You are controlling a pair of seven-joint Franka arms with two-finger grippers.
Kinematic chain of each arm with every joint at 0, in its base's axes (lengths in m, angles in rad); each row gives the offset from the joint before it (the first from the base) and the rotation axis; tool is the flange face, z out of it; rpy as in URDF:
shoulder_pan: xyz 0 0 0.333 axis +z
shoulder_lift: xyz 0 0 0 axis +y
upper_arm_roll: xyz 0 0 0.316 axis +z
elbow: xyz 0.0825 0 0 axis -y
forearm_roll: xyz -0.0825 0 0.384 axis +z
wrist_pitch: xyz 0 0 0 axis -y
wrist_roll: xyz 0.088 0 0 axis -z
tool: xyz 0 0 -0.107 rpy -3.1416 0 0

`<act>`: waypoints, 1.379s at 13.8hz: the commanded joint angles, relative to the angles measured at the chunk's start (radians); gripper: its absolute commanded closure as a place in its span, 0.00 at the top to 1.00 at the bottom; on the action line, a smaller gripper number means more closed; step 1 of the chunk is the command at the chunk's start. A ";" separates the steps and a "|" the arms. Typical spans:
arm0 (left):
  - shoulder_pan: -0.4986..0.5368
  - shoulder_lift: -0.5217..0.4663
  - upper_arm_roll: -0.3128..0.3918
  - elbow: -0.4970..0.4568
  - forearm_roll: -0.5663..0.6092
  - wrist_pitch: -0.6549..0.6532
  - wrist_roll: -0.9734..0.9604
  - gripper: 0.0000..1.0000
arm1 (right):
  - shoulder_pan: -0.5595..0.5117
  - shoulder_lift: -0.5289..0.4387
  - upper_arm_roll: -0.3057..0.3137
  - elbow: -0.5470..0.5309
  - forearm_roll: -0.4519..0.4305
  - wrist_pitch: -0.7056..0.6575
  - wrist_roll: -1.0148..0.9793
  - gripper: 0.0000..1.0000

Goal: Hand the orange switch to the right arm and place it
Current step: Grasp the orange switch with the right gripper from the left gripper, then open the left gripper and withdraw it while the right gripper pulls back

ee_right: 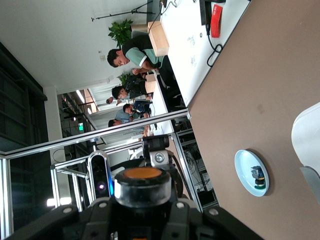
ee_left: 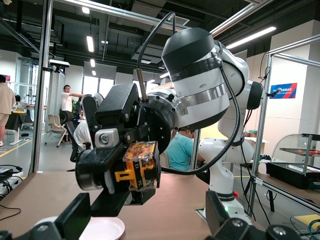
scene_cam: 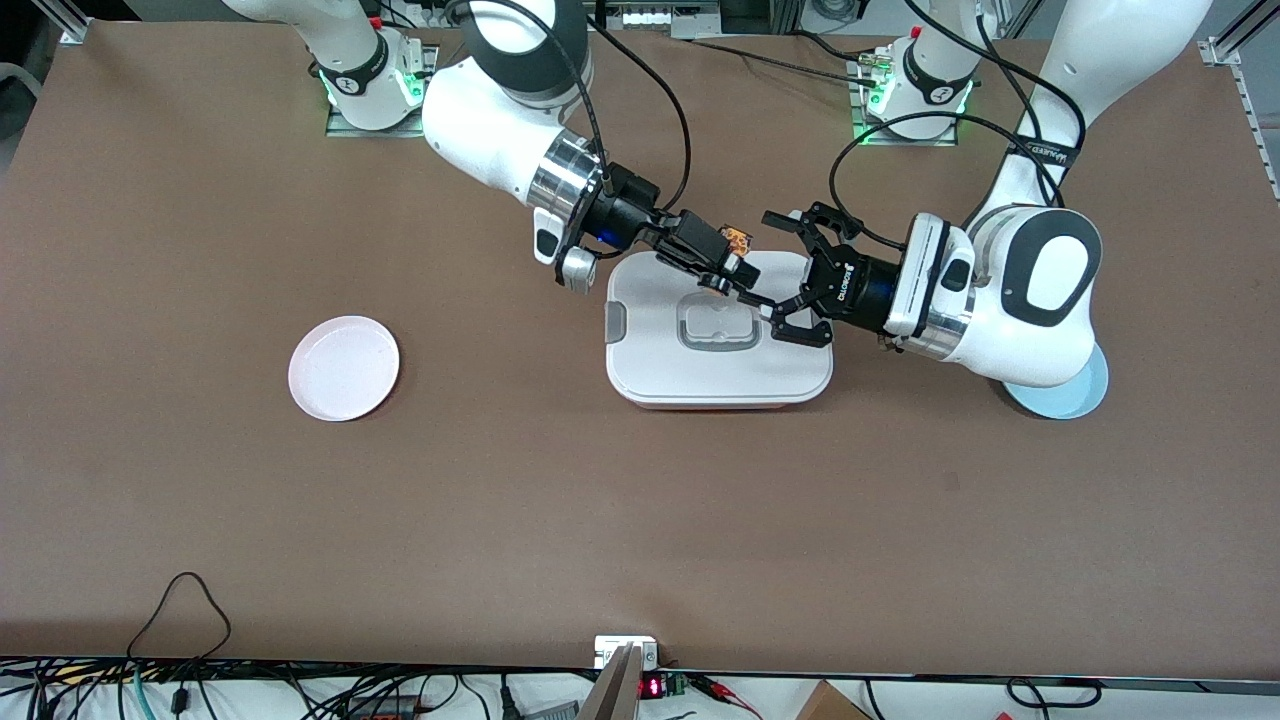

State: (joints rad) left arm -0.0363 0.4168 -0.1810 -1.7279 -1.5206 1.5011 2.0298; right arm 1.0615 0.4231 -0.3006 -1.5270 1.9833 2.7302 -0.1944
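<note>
The orange switch (scene_cam: pixel 737 239) is a small black part with an orange body, held up in the air over the white lidded box (scene_cam: pixel 640 372). My right gripper (scene_cam: pixel 728 262) is shut on it. In the right wrist view its round orange cap (ee_right: pixel 142 174) sits between my fingers (ee_right: pixel 95 216). The left wrist view shows its orange body (ee_left: pixel 138 165) clamped in the right gripper. My left gripper (scene_cam: pixel 787 277) is open and empty, level with the switch, its jaws spread wide just clear of it, also over the box.
A pink plate (scene_cam: pixel 344 367) lies toward the right arm's end; it also shows in the left wrist view (ee_left: pixel 102 229). A blue plate (scene_cam: pixel 1078 396) lies partly under my left arm and holds a small green-capped part (ee_right: pixel 258 176).
</note>
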 commanded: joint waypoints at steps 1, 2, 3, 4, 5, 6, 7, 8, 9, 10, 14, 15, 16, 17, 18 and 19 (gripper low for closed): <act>-0.001 -0.003 0.003 -0.009 -0.024 -0.007 0.018 1.00 | -0.055 -0.020 0.005 -0.004 -0.052 -0.075 0.006 0.00; 0.004 -0.004 0.005 -0.009 -0.024 -0.007 0.018 1.00 | -0.076 -0.024 0.005 -0.018 -0.070 -0.116 0.006 0.00; 0.015 -0.004 0.005 -0.010 -0.023 -0.010 0.018 1.00 | -0.093 -0.033 0.005 -0.024 -0.087 -0.154 0.006 0.00; 0.035 -0.004 0.005 -0.010 -0.020 -0.010 0.017 1.00 | -0.116 -0.041 0.005 -0.038 -0.128 -0.199 0.006 0.00; 0.050 -0.006 0.005 -0.010 -0.016 -0.010 0.026 1.00 | -0.142 -0.052 0.005 -0.053 -0.177 -0.255 0.007 0.00; 0.070 -0.006 0.006 -0.012 -0.015 -0.010 0.030 1.00 | -0.174 -0.070 0.005 -0.071 -0.211 -0.318 0.007 0.00; 0.094 -0.010 0.008 -0.012 -0.010 -0.012 0.032 1.00 | -0.208 -0.089 0.005 -0.090 -0.239 -0.386 0.007 0.00; 0.107 -0.010 0.011 -0.012 -0.009 -0.013 0.032 1.00 | -0.236 -0.105 0.005 -0.107 -0.266 -0.441 0.007 0.00; 0.116 -0.010 0.015 -0.012 -0.009 -0.015 0.032 1.00 | -0.265 -0.122 0.003 -0.120 -0.306 -0.495 0.007 0.00; 0.136 -0.010 0.018 -0.022 -0.007 -0.021 0.032 1.00 | -0.303 -0.139 0.003 -0.136 -0.351 -0.559 0.007 0.00; 0.176 -0.019 0.079 -0.044 -0.004 -0.047 0.030 1.00 | -0.507 -0.239 0.001 -0.197 -0.550 -0.902 0.010 0.00; 0.176 -0.021 0.095 -0.044 -0.004 -0.048 0.030 1.00 | -0.564 -0.254 0.001 -0.197 -0.599 -0.996 0.013 0.00; 0.177 -0.023 0.109 -0.044 -0.003 -0.055 0.029 1.00 | -0.627 -0.265 0.001 -0.197 -0.642 -1.102 0.012 0.00; 0.176 -0.023 0.119 -0.044 0.016 -0.067 0.024 1.00 | -0.697 -0.277 0.001 -0.197 -0.677 -1.207 -0.002 0.00; 0.176 -0.026 0.130 -0.042 0.055 -0.068 0.018 1.00 | -0.760 -0.280 0.001 -0.193 -0.701 -1.306 -0.005 0.00; 0.176 -0.030 0.150 -0.041 0.080 -0.071 0.014 1.00 | -0.812 -0.280 0.001 -0.188 -0.704 -1.389 -0.031 0.00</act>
State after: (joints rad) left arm 0.1415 0.4150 -0.0581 -1.7513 -1.4866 1.4437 2.0316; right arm 0.3378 0.1688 -0.3202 -1.6948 1.3048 1.4558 -0.1966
